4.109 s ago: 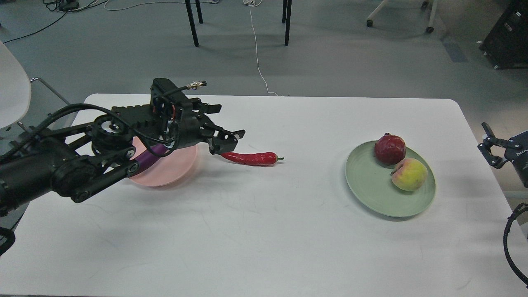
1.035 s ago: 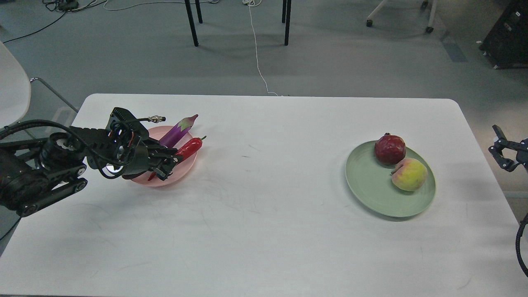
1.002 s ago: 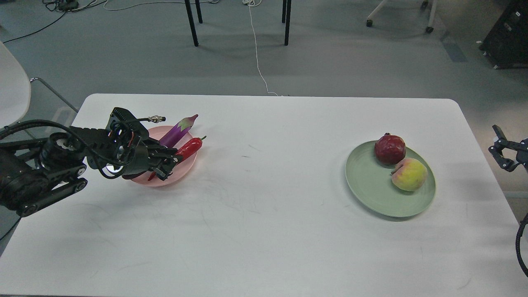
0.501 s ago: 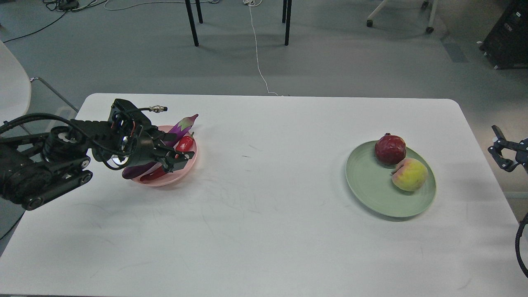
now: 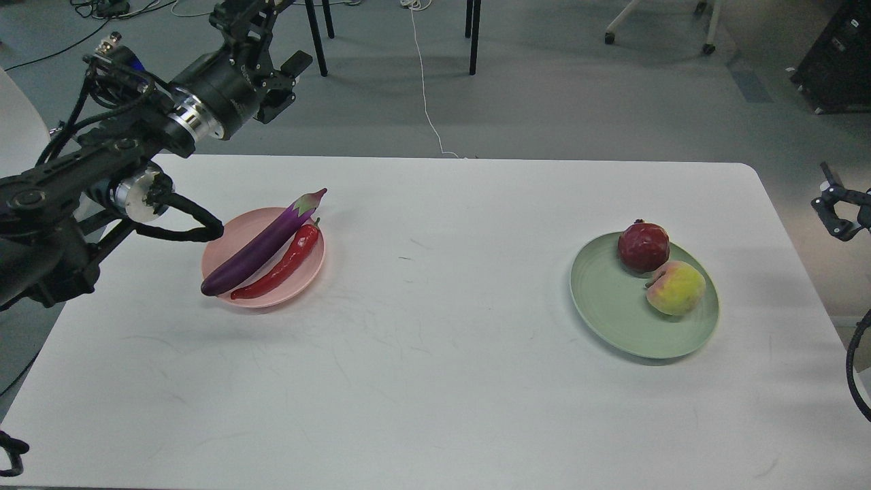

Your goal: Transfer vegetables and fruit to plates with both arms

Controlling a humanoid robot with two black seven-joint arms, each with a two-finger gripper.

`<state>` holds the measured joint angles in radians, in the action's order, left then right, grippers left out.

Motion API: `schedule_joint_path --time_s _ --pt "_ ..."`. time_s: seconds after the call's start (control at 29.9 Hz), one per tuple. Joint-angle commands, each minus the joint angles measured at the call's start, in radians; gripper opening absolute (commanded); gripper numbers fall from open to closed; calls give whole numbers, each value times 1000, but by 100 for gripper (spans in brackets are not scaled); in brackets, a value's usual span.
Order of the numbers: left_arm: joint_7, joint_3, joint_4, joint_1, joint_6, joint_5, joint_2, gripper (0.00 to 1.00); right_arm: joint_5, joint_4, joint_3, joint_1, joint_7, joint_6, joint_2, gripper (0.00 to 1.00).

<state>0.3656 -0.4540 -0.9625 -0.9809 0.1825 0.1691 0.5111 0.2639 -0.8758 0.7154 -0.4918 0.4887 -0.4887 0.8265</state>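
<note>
The purple eggplant (image 5: 262, 243) and the red chili pepper (image 5: 280, 263) lie side by side on the pale pink plate (image 5: 224, 239) at the left. The dark red pomegranate (image 5: 643, 246) and the yellow-green peach (image 5: 675, 287) sit touching on the pale green plate (image 5: 612, 306) at the right. My left gripper (image 5: 272, 34) is raised high above the table's far left edge, open and empty, partly cut off by the top of the view. My right gripper (image 5: 829, 203) is at the right edge of the view, off the table, open and empty.
The white table (image 5: 435, 381) carries only the two plates. My left arm's cable loop (image 5: 184, 224) hangs just left of the pink plate. Dark table legs (image 5: 316, 37) and a white cord (image 5: 425, 88) are on the floor behind.
My left gripper let go of the chili pepper on the pink plate beside the eggplant, then rose up and back, away from the plate. My right gripper shifted slightly upward at the right edge.
</note>
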Motion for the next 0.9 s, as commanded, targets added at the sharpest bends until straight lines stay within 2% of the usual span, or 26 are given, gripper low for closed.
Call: schedule_joint_path --time_s 0.0,0.07,0.13,0.27,0.43,0.53,0.87 --pt "-2 -99 129 37 127 -117 -69 98 0 9 1 -62 0 0 -30 99" --pt "-13 -169 226 56 236 -166 -109 99 1 17 3 -91 0 0 -53 98" --pt "-13 -210 310 65 303 -192 -144 99 5 46 3 -116 0 0 -96 98" --pt "-16 -242 406 73 306 -259 -183 99 12 122 19 -168 0 0 -220 97" --pt "-49 -242 415 90 306 -339 -204 99 12 248 36 -212 0 0 -343 98" --pt "-47 -241 415 105 306 -339 -221 99 9 345 26 -235 -7 0 -420 98" --pt "-37 -236 413 123 306 -336 -220 99 -2 350 -5 -235 -18 0 -431 99"
